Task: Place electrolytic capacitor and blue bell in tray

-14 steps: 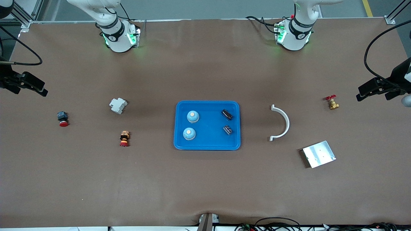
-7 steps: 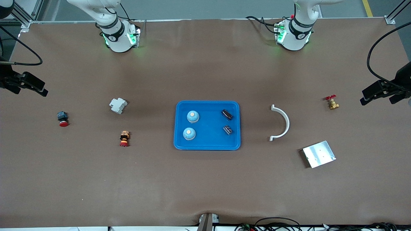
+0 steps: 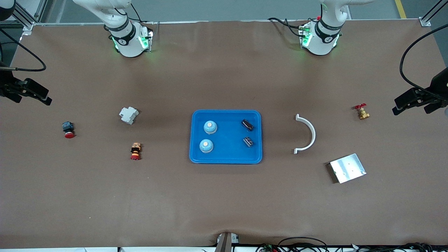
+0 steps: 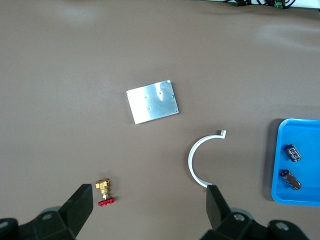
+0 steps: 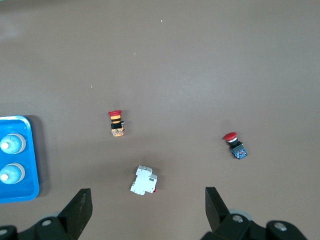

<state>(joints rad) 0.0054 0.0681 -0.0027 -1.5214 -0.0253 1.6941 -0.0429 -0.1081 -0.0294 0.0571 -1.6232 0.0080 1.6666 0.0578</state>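
Observation:
The blue tray [image 3: 227,155] lies at the table's middle. In it stand two blue bells [image 3: 210,127] [image 3: 206,146] on the side toward the right arm's end. Two dark electrolytic capacitors [image 3: 247,124] [image 3: 248,141] lie on the side toward the left arm's end. My left gripper [image 3: 410,109] hangs open and empty at the left arm's end of the table, high over the brass valve [image 4: 104,192]. My right gripper [image 3: 35,102] hangs open and empty at the right arm's end, high over the white breaker [image 5: 144,181]. The left wrist view shows the capacitors [image 4: 293,152] in the tray [image 4: 300,197]; the right wrist view shows the bells [image 5: 11,145].
Toward the left arm's end lie a white half-ring [image 3: 308,134], a silver plate [image 3: 347,168] and a red-handled brass valve [image 3: 362,112]. Toward the right arm's end lie a white breaker [image 3: 128,114], an orange-and-red push button [image 3: 135,151] and a red-capped button [image 3: 68,130].
My left gripper has drawn slightly farther toward its end of the table. The right gripper and the parts have stayed where they were.

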